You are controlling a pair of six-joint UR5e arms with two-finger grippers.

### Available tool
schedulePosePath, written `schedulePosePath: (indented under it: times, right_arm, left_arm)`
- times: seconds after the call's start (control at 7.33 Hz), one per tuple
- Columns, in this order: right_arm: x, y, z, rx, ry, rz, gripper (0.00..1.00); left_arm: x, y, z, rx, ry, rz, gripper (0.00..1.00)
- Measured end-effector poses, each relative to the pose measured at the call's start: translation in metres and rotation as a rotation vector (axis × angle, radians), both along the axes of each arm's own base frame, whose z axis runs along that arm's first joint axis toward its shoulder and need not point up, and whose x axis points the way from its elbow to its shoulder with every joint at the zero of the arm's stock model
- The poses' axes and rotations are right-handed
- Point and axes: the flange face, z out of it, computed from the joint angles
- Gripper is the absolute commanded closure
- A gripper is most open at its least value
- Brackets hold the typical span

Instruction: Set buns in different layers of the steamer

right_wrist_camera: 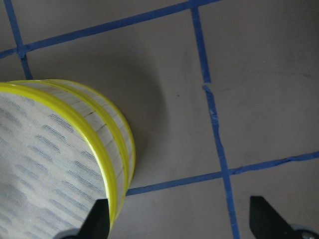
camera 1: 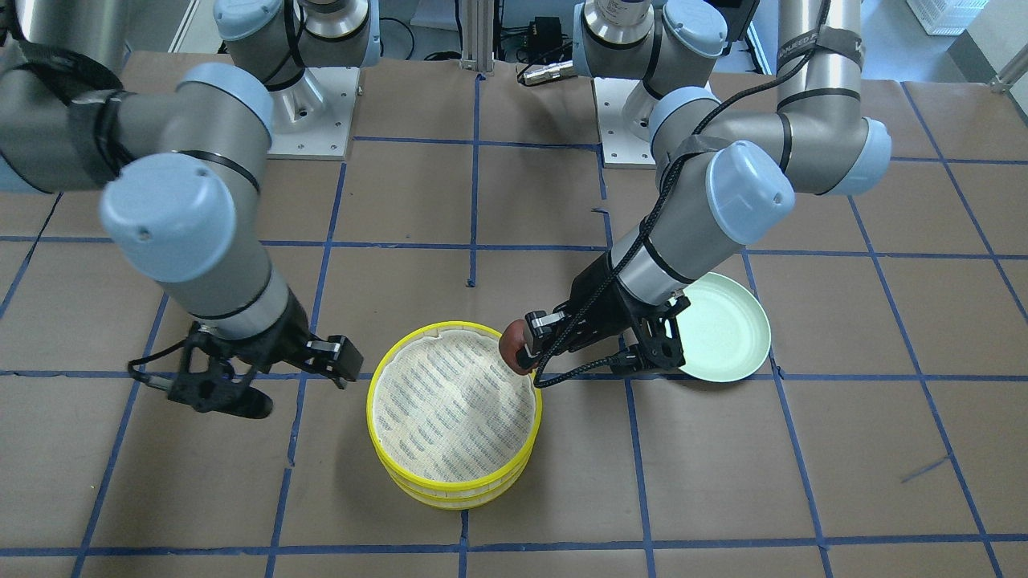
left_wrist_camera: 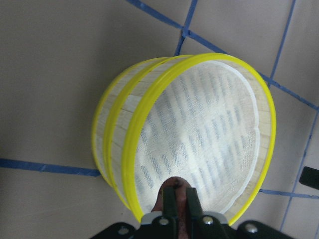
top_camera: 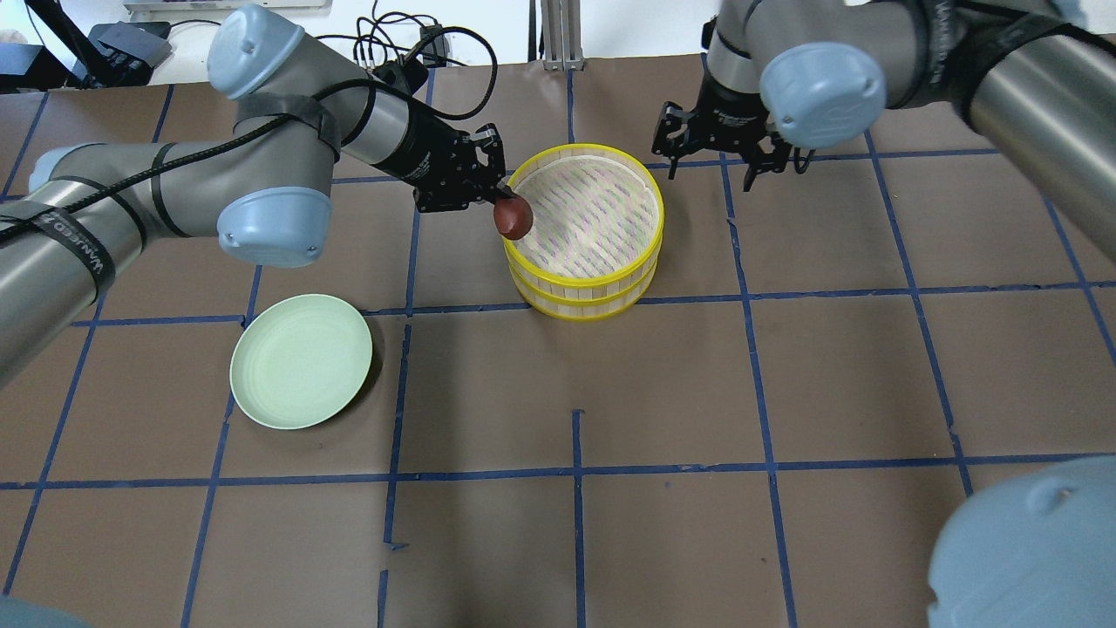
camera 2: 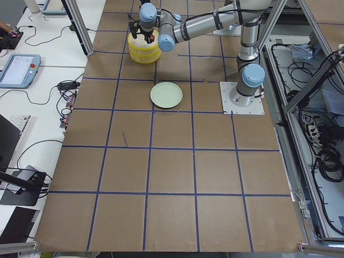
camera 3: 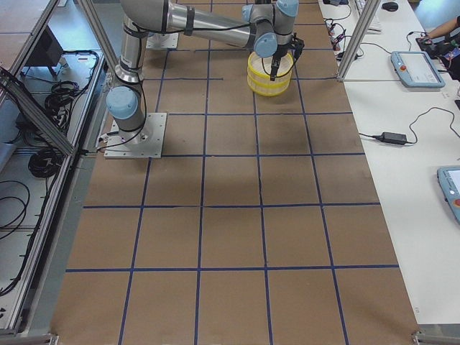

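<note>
A table [top_camera: 785, 392] covered in brown paper and marked into squares by blue tape is seen beneath both arms. The left arm [top_camera: 174, 201] is stretched across its own half toward the middle, and the right arm [top_camera: 872, 70] is bent down on the other side. The steamer [top_camera: 649, 205] is stood near the table's middle as two stacked round trays with yellow rims; the upper tray is lined with off-white cloth bearing grey-blue dashes, and the inside of the lower tray is hidden by it. A pale green plate [top_camera: 301, 373] is laid flat on the left arm's side, well apart from the steamer. The right gripper [camera 1: 293, 384] is held high just beside the steamer on the side away from the plate, apart from its wall; its fingers are spread wide, and only bare table is shown between them in the right wrist view. The left gripper [top_camera: 501, 196] is closed on a glossy reddish-brown bun [top_camera: 513, 218], which is pinched between the two fingers in the left wrist view. The bun is held well above the upper tray's rim on the plate's side, over the edge of the cloth; neither rim nor cloth is touched
</note>
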Motion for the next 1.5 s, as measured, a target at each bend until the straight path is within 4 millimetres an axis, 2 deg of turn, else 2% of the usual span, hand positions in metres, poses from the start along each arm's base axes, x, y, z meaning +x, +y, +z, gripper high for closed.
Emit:
schedulePosePath:
  times: [0.14,0.27,0.55,0.82,1.09,1.23,1.5]
  right_arm:
    - [-0.025,0.006,0.028,-0.01,-0.007,0.023,0.0]
    - [-0.038,0.014,0.054,-0.021,-0.009,0.046,0.0]
    - [-0.031,0.034,0.09,-0.029,-0.006,0.072,0.0]
    - [-0.026,0.058,0.113,-0.021,0.042,0.088,0.0]
    - [-0.026,0.074,0.129,-0.019,0.064,0.092,0.0]
    - [-0.026,0.077,0.131,-0.014,0.063,0.092,0.0]
    - [-0.026,0.081,0.134,0.007,0.064,0.08,0.0]
  left_arm:
    - [-0.012,-0.005,-0.007,0.002,0.025,0.021,0.0]
    - [-0.022,-0.012,-0.006,0.007,0.042,0.048,0.0]
    - [-0.029,-0.02,0.005,-0.008,0.053,0.068,0.0]
    - [-0.018,-0.023,0.016,-0.135,-0.088,-0.07,0.0]
    - [0.017,-0.018,0.024,-0.201,-0.378,-0.302,0.0]
    - [0.047,-0.01,0.04,-0.175,-0.448,-0.364,0.0]
    - [0.105,0.014,0.076,-0.052,-0.472,-0.367,0.0]
